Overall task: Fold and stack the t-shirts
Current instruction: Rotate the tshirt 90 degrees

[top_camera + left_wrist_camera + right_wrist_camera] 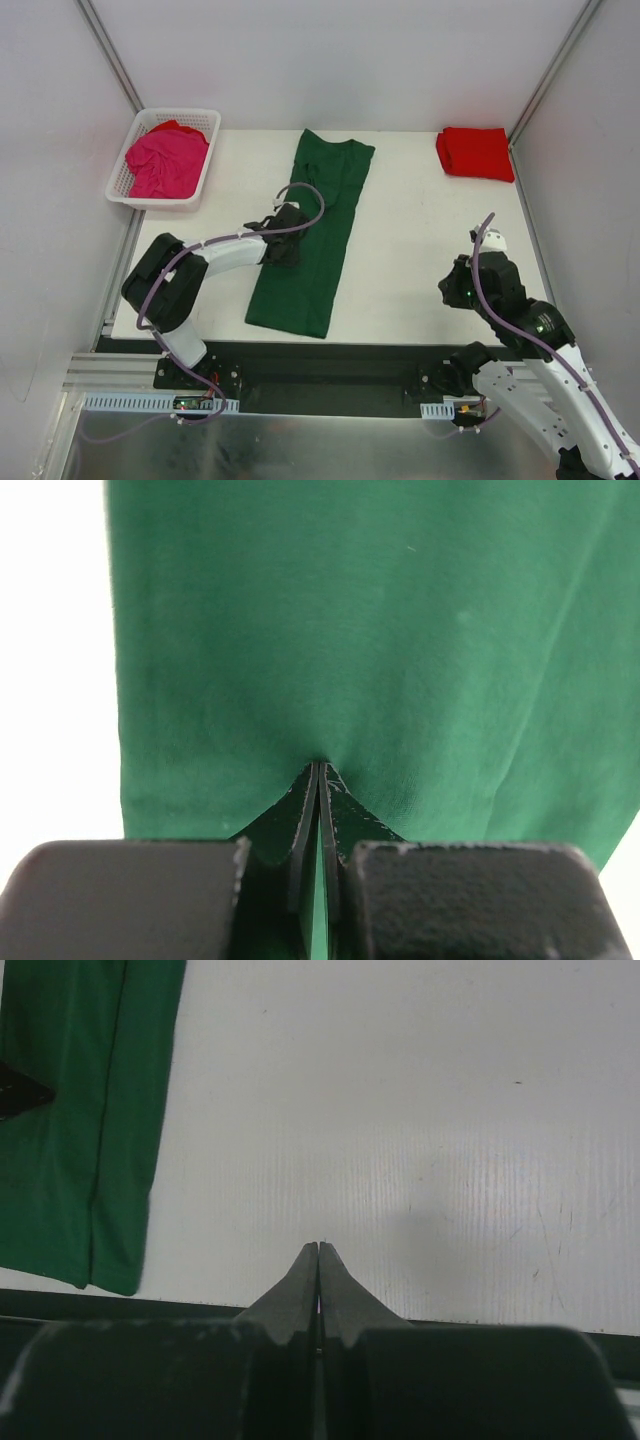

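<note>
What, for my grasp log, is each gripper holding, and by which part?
The right gripper holds nothing. The left gripper is shut, tips against the dark green cotton t-shirt; whether cloth is pinched cannot be told.

Three t-shirts (320, 200), one basket (160, 203), two arms (225, 252)

I can read no text, label, brand, number or sign in any of my three camera views.
</note>
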Robot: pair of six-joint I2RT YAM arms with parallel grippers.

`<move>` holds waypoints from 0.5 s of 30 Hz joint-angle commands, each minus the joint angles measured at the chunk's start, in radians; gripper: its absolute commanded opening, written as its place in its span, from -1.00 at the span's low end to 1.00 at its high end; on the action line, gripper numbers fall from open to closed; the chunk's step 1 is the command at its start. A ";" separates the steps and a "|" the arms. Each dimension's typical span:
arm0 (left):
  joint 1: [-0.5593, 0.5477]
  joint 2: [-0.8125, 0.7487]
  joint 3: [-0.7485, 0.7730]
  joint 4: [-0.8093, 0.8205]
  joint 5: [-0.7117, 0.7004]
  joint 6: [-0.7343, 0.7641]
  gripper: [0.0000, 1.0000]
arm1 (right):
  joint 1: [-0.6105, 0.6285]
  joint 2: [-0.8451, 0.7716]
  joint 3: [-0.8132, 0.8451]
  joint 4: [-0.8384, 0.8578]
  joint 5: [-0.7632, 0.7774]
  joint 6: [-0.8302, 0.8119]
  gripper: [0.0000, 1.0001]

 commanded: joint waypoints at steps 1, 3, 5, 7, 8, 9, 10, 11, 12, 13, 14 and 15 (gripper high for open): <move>-0.071 0.057 -0.007 -0.081 0.066 -0.068 -1.00 | 0.005 -0.017 0.030 -0.021 0.021 0.015 -0.98; -0.098 0.071 0.005 -0.083 0.068 -0.082 -1.00 | 0.007 -0.017 0.029 -0.022 0.021 0.017 -0.97; -0.123 0.083 0.013 -0.083 0.072 -0.094 -1.00 | 0.005 -0.018 0.027 -0.022 0.019 0.017 -0.98; -0.144 0.094 0.028 -0.086 0.075 -0.099 -1.00 | 0.007 -0.020 0.026 -0.021 0.019 0.020 -0.98; -0.164 0.097 0.037 -0.088 0.074 -0.105 -1.00 | 0.005 -0.020 0.026 -0.021 0.019 0.020 -0.98; -0.172 0.098 0.040 -0.088 0.074 -0.110 -1.00 | 0.007 -0.020 0.024 -0.022 0.018 0.020 -0.98; -0.176 0.101 0.043 -0.092 0.074 -0.114 -1.00 | 0.007 -0.021 0.026 -0.022 0.018 0.021 -0.98; -0.184 0.102 0.047 -0.094 0.072 -0.122 -1.00 | 0.005 -0.021 0.024 -0.021 0.018 0.021 -0.98; -0.196 0.100 0.047 -0.094 0.069 -0.127 -1.00 | 0.005 -0.021 0.021 -0.022 0.018 0.023 -0.97; -0.203 0.098 0.047 -0.097 0.068 -0.130 -1.00 | 0.007 -0.021 0.021 -0.022 0.018 0.023 -0.98; -0.206 0.092 0.044 -0.100 0.068 -0.139 -1.00 | 0.005 -0.021 0.019 -0.021 0.018 0.021 -0.98; -0.213 0.085 0.040 -0.103 0.068 -0.141 -1.00 | 0.005 -0.023 0.019 -0.021 0.019 0.021 -0.98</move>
